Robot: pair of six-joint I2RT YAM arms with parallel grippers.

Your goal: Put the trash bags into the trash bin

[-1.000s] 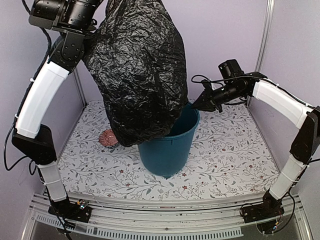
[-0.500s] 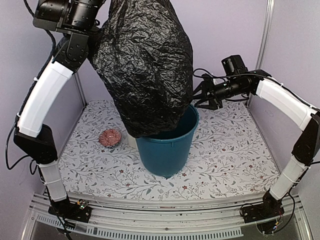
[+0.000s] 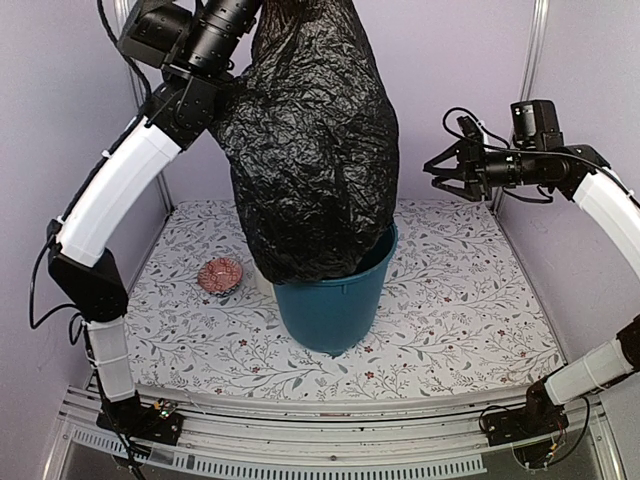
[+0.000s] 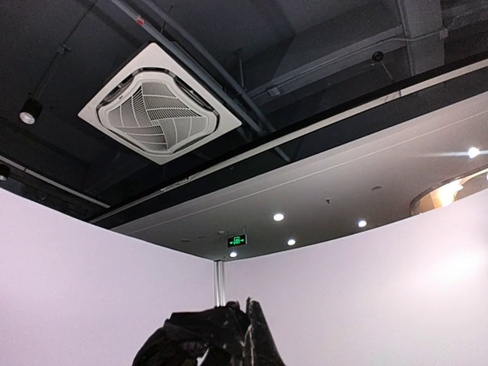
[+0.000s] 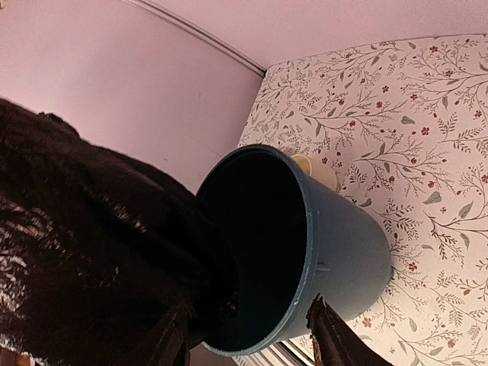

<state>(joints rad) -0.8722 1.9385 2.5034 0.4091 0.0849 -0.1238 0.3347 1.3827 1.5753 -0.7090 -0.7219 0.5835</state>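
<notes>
1. Trash bag [image 3: 310, 150] hangs tall; its lower end is tucked inside the trash bin [image 3: 335, 310] mouth, with most of it above the rim.
2. Bin stands upright mid-table [image 3: 450, 300].
3. Left gripper [image 3: 250, 12] is high above the bin, clamped on the bag's gathered top.
4. Right gripper [image 3: 432, 175]: jaws apart, empty, right of the bag at mid-height and clear of it.
5. Pink dish [image 3: 221, 273] sits left of the bin.

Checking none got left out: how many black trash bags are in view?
1. The black trash bag hangs over the teal bin, its lower end dipping inside the rim. Another could lie hidden inside the bin or behind this one.
</notes>
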